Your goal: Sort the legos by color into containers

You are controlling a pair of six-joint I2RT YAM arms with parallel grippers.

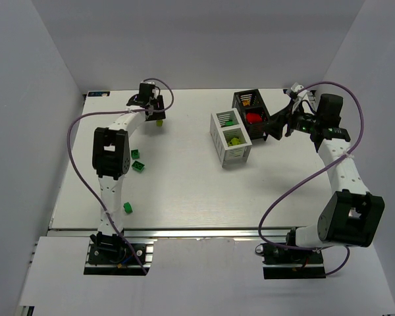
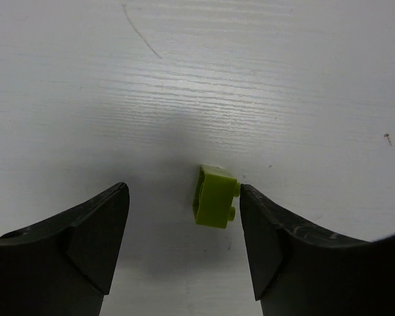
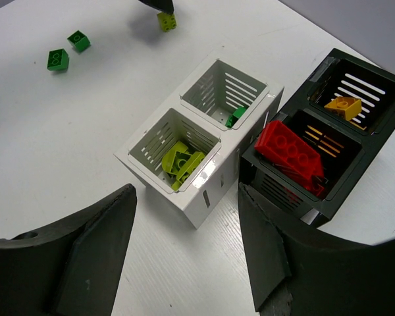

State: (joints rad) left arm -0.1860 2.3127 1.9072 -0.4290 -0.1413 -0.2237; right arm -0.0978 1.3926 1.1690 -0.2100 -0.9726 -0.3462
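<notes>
The left gripper was at the far left of the table, its fingers apart, one on each side of a lime-yellow brick. The brick lay on the table between them, much closer to the finger on the right of the wrist view. Whether it touched that finger I could not tell, and it was not clamped.

The right gripper hung by the black bin, on the side away from the white bin. Its fingers were spread and held nothing.

The two bins stood side by side at the middle-right of the table, touching or nearly so.
- In the white bin, several lime-yellow bricks sat in the compartment nearer the arms, and a green brick sat in the farther one.
- In the black bin, red bricks were piled in the nearer compartment, the top one tilted against the rim. An orange brick lay in the farther compartment.

Three loose green bricks were on the left half of the table, well apart from the bins. Two of them lay close together beside the left arm's elbow. The third lay nearer the front edge.
</notes>
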